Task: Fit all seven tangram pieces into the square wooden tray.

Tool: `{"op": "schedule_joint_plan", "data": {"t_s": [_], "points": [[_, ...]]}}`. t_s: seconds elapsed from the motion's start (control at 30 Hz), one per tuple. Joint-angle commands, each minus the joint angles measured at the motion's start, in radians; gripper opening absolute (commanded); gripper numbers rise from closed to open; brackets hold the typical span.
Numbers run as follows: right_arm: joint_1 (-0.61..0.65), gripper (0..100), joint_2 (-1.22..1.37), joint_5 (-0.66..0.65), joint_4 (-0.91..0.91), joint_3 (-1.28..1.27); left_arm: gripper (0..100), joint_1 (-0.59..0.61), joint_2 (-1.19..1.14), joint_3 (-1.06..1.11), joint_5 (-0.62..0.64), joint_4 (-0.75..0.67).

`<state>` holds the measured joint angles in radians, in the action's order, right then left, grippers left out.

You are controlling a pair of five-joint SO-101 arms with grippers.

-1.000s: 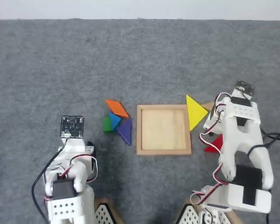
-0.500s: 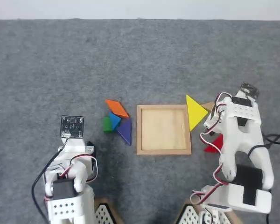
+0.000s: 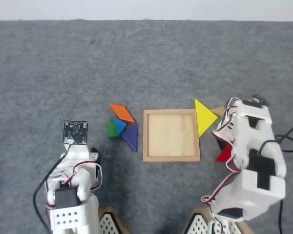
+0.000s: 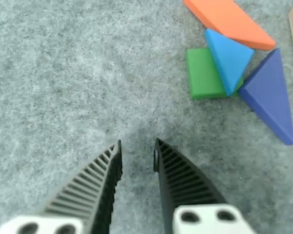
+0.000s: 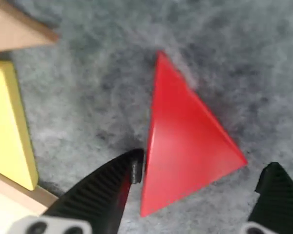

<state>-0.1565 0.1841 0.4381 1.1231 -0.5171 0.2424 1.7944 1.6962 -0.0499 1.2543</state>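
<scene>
The square wooden tray lies mid-table with nothing in it. Left of it sit an orange parallelogram, a blue triangle, a green square and a purple triangle. At its right rim lie a yellow triangle and a wood-coloured piece. A red triangle lies partly under the right arm. My right gripper is open and straddles it, one fingertip close to its edge. My left gripper is narrowly open over bare carpet, short of the green square.
Grey carpet covers the whole table. The yellow triangle and the tray's corner lie close beside the right gripper. The left arm stands at the front left, well away from the tray.
The right arm has tipped forward and lowered over the red triangle, covering more of it. The left arm and all other pieces have kept still, but the red triangle has shifted slightly.
</scene>
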Motion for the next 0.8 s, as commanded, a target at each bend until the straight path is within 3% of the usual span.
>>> {"op": "schedule_joint_plan", "data": {"t_s": [0.0,0.17,0.53,0.77], "points": [[0.030,37.8,0.053,0.012,0.004,0.055,10,0.002,0.023,-0.012,0.011,0.006],[0.033,30.7,0.047,0.012,-0.007,0.052,10,0.002,0.023,-0.012,0.011,0.006],[0.030,30.3,0.042,0.002,-0.059,0.091,10,0.002,0.023,-0.012,0.011,0.006],[0.005,25.2,0.044,-0.095,-0.047,0.195,10,0.002,0.023,-0.012,0.011,0.006]]}}
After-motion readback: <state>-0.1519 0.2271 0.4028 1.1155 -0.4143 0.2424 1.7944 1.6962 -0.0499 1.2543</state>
